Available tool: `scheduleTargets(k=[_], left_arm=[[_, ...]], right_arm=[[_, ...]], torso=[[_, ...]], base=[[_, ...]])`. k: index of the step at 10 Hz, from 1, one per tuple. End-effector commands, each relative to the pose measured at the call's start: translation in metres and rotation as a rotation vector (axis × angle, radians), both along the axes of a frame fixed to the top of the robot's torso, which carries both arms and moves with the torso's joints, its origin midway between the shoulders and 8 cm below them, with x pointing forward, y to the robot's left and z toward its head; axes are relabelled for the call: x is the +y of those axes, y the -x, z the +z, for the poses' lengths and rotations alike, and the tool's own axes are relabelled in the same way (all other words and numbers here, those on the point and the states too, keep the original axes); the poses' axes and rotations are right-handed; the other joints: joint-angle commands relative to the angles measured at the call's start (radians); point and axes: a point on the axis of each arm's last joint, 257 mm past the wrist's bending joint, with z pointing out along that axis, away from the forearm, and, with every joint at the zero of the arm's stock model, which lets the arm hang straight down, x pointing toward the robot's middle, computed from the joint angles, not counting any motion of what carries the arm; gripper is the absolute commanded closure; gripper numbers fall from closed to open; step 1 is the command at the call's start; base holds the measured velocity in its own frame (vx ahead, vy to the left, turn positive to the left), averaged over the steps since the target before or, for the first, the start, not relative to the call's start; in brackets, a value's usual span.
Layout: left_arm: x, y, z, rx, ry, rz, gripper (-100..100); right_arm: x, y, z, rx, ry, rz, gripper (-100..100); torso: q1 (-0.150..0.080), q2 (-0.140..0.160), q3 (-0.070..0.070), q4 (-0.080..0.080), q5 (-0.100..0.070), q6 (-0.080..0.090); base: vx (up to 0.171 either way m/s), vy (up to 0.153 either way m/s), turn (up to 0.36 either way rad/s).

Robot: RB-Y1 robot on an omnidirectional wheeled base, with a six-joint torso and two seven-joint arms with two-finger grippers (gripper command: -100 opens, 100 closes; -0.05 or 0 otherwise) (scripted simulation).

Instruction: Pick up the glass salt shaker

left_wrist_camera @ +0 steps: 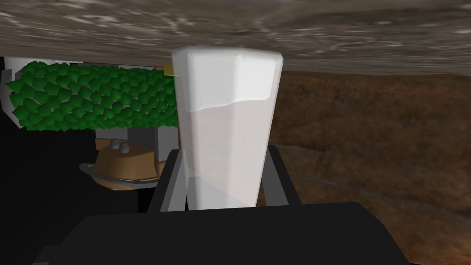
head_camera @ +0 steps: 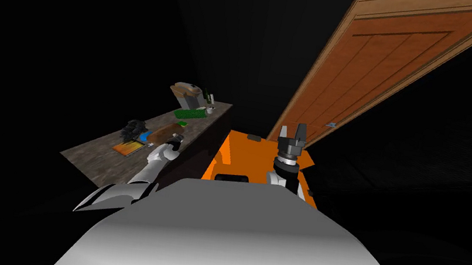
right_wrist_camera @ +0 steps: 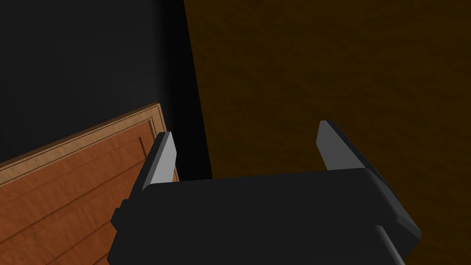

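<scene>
A mottled grey-brown bench [head_camera: 100,161] stands at my left in a mostly black room, with a wooden panelled door [head_camera: 380,73] to the right. The salt shaker [left_wrist_camera: 227,133], a clear faceted body partly filled with white, sits between the fingers [left_wrist_camera: 276,179] of the left pincer [left_wrist_camera: 225,152], which press its two sides, over the bench near its front edge. Its far end meets the bench surface; I cannot tell whether it rests there. Just beside it lies a brown board [left_wrist_camera: 368,138], and beyond it a green knobbly mat [left_wrist_camera: 92,99] and a brown lidded dish [left_wrist_camera: 126,165]. The right pincer [right_wrist_camera: 244,130] is spread, holding nothing, above an orange block [head_camera: 249,156] near the door.
</scene>
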Motion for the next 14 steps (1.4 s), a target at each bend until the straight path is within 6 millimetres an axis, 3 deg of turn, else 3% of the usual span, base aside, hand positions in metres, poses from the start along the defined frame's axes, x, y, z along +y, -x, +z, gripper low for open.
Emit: scheduleTargets(k=[1,3,4,5,6,8,10,11,14], left_arm=[[0.0,0.0,0.0,0.0,0.0,0.0,100],[0.0,0.0,0.0,0.0,0.001,0.001,100],[0.0,0.0,0.0,0.0,0.001,0.001,0],[-0.017,-0.017,-0.002,0.002,0.007,-0.047,100],[-0.036,-0.031,-0.005,0.007,0.007,-0.098,100],[-0.038,-0.035,-0.005,0.003,0.012,-0.109,100],[-0.078,-0.066,-0.008,0.009,0.015,-0.222,100],[-0.081,-0.068,-0.007,0.004,0.017,-0.235,100],[-0.121,-0.095,-0.007,0.008,0.015,-0.347,100]], right_arm=[[0.0,0.0,0.0,0.0,0.0,0.0,0],[0.0,0.0,0.0,0.0,0.0,0.0,0],[0.0,0.0,0.0,0.0,0.0,0.0,0],[0.0,0.0,0.0,0.0,0.0,0.0,0],[0.0,0.0,0.0,0.0,0.0,0.0,0],[0.0,0.0,0.0,0.0,0.0,0.0,0],[0.0,0.0,0.0,0.0,0.0,0.0,0],[0.0,0.0,0.0,0.0,0.0,0.0,0],[0.0,0.0,0.0,0.0,0.0,0.0,0]], torso=[[0.0,0.0,0.0,0.0,0.0,0.0],[0.0,-0.001,0.0,0.0,0.0,0.001],[0.0,-0.001,-0.001,0.0,0.0,0.001],[-0.001,-0.001,-0.001,0.0,0.0,0.001],[-0.002,-0.005,-0.003,-0.001,-0.001,-0.002],[-0.006,-0.012,-0.007,-0.003,0.0,0.001],[-0.002,-0.008,-0.005,-0.002,0.001,0.001],[-0.004,-0.011,-0.007,-0.003,0.001,0.001],[-0.003,-0.01,-0.007,-0.003,0.0,0.002]], base=[[0.0,0.0,0.0],[0.0,0.0,0.0],[0.0,0.0,0.0],[0.085,-0.038,0.355],[0.192,-0.092,0.461],[0.093,-0.075,0.23],[0.09,-0.063,0.386],[0.113,-0.088,0.325],[0.081,-0.072,0.361]])
